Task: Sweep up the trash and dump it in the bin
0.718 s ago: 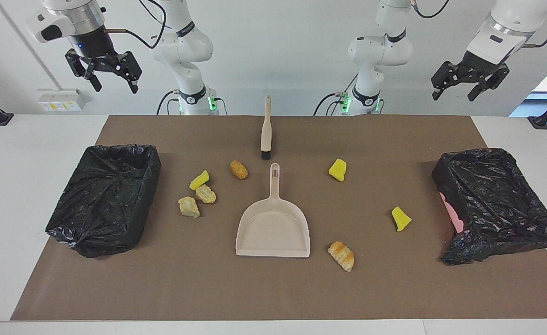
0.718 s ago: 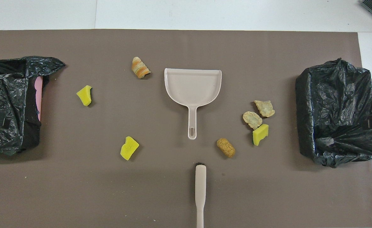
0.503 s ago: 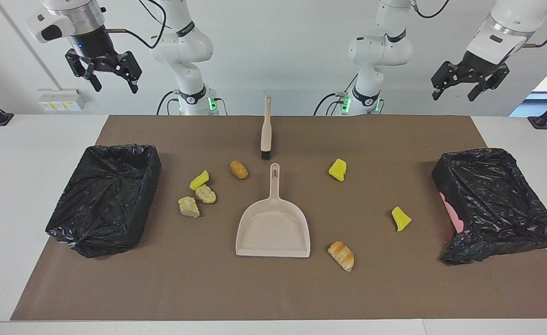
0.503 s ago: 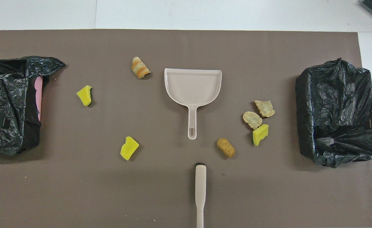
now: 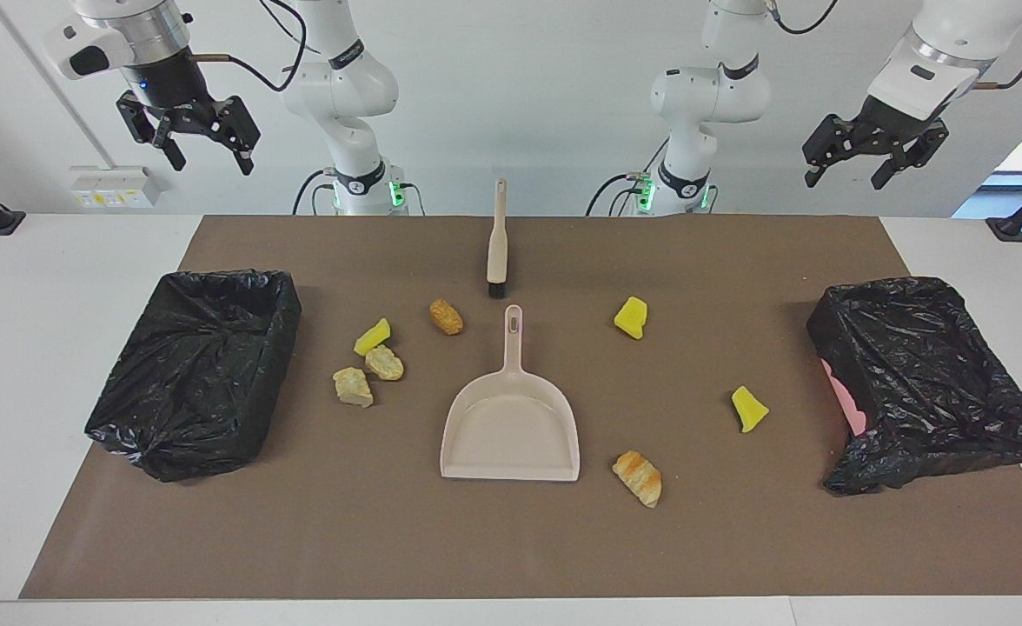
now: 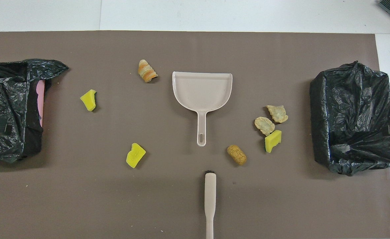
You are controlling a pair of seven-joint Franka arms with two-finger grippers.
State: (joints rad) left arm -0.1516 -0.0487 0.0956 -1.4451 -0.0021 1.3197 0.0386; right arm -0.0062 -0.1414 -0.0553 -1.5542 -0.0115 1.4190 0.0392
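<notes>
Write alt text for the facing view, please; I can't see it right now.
Seven pieces of trash lie scattered on a brown mat around a beige dustpan, with a brush nearer the robots and a black-lined bin at each end. The open left gripper and right gripper hang high, holding nothing.

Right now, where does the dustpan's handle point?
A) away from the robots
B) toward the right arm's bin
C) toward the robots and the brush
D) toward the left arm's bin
C: the dustpan lies mid-mat with its handle running toward the robots, its end just short of the brush bristles.
</notes>
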